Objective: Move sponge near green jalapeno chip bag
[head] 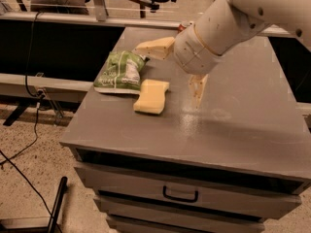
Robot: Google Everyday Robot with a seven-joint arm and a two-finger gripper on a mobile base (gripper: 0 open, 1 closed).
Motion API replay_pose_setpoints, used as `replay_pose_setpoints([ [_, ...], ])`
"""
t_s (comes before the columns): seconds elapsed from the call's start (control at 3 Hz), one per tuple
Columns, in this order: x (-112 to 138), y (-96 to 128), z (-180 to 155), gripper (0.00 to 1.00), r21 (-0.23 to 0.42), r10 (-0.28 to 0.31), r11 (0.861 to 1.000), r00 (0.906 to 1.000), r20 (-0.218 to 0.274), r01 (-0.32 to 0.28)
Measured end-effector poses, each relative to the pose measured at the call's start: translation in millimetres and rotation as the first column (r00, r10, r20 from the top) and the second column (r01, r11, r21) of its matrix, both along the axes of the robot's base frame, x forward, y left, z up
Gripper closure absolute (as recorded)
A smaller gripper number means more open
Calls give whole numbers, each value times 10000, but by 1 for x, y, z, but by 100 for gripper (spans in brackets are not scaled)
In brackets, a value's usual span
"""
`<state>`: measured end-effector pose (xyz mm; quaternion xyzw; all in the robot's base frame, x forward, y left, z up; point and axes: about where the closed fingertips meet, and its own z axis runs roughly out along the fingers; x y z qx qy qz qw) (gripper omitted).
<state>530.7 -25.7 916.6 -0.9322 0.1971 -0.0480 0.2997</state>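
Note:
The pale yellow sponge (151, 96) lies flat on the grey cabinet top (233, 125), its upper left corner touching the lower right edge of the green jalapeno chip bag (119, 72). My gripper (176, 71) hangs above the table just right of and behind the sponge. It is open and empty, with one cream finger (154, 47) pointing left above the bag's right end and the other finger (198, 90) pointing down to the right of the sponge.
An orange-red soda can (181, 27) is mostly hidden behind my arm at the back. The cabinet has drawers with a black handle (180, 196) below. A black bench and cables (29, 130) stand to the left, close to the cabinet's left edge.

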Motion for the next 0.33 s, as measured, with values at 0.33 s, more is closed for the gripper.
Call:
replay_pose_setpoints([
  [0.33,1,-1,0,0,-51,-49,10000,10000,5,49],
])
